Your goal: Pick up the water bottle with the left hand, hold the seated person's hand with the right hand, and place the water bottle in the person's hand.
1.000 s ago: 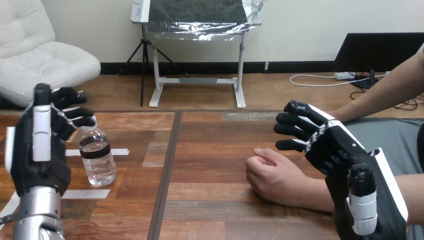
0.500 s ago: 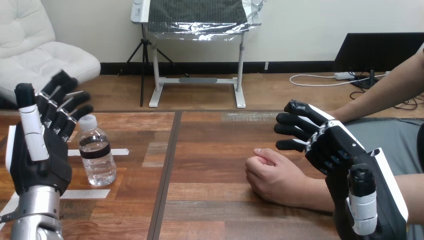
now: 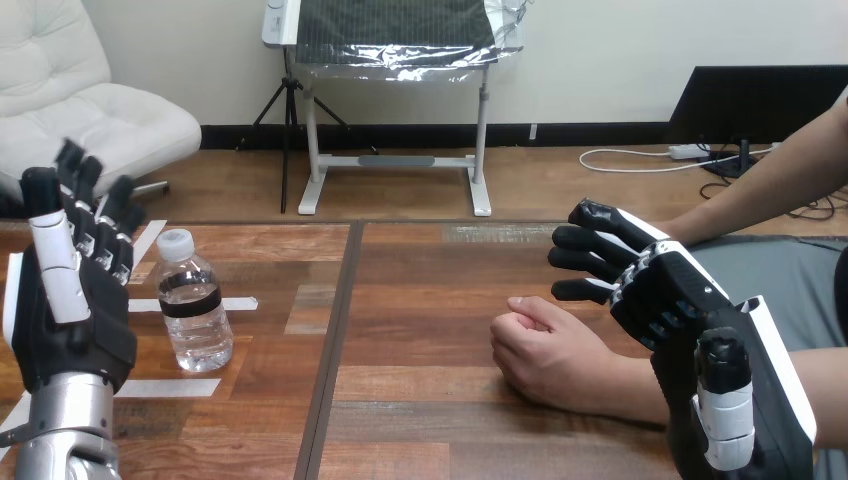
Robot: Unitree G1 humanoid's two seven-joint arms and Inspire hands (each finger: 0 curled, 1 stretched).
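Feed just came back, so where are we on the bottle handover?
Nothing is finished yet. The water bottle stands upright on the table, ungrasped; the left hand is open beside it. The right hand hovers by the person's hand, not holding it. Grasp, hold and handover remain.
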